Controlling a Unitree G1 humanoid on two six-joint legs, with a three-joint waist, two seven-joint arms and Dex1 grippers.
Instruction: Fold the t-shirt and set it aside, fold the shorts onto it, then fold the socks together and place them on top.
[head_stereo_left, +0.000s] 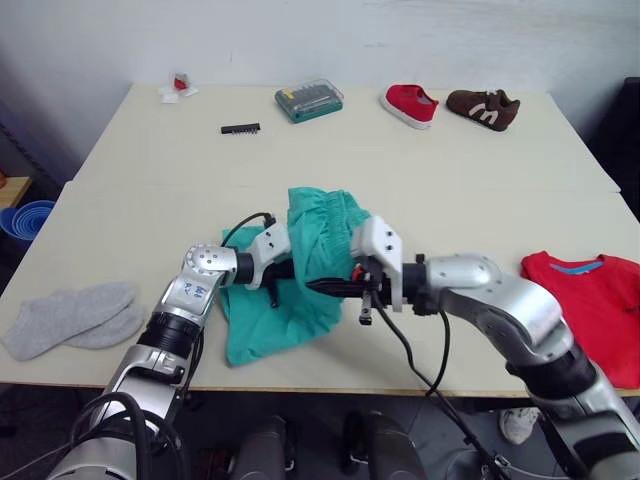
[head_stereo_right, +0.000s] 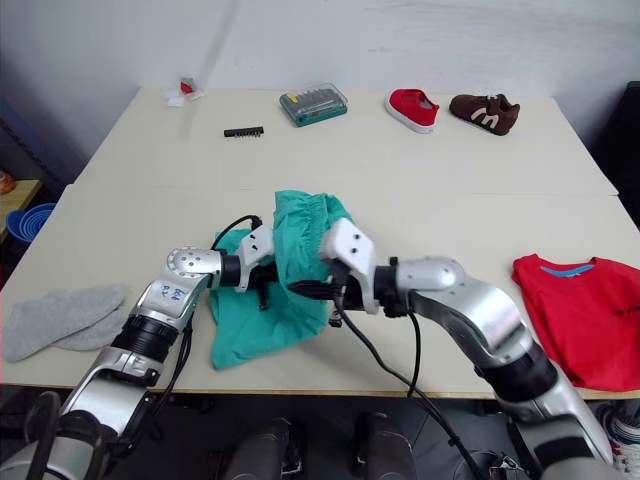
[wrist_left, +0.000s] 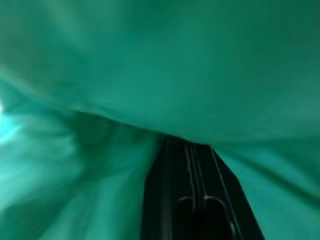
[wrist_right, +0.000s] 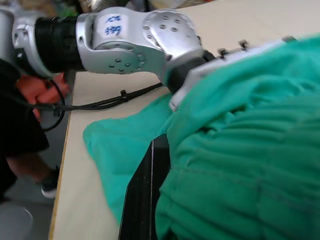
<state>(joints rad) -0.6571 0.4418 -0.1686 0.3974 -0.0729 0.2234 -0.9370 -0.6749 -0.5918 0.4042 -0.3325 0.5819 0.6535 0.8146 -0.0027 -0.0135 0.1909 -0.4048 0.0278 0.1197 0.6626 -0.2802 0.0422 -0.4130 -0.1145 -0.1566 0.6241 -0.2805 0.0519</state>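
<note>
— Where are the shorts (head_stereo_left: 300, 275) now, and what do your hands do with them?

— They are in the middle of the table (head_stereo_left: 130, 200), at the near side, bunched up in a heap. My left gripper (head_stereo_left: 290, 270) comes into them from the left and my right gripper (head_stereo_left: 322, 286) from the right, the left one under the raised cloth and the right one at its near face. The waistband part stands up behind them and the leg part hangs down toward the near edge.

— Are your fingers closed on the fabric?

— The left ones are shut, it seems on the fabric; I cannot tell for the right hand. In the left wrist view the green cloth drapes over my black finger (wrist_left: 200, 200), and in the right wrist view one finger (wrist_right: 145, 200) lies against the gathered fabric, but the tips are hidden. I judge both have some hold, because part of the cloth is raised off the table.

— Why do you work there and not farther right?

— The t-shirt (head_stereo_left: 590, 300) lies at the right near side, well apart, and it looks already folded. I think the shorts must be folded here and then go on top of it.

— And the socks (head_stereo_left: 75, 317)?

— They wait at the left near edge, one partly over the other, untouched. They are for the last step.
</note>
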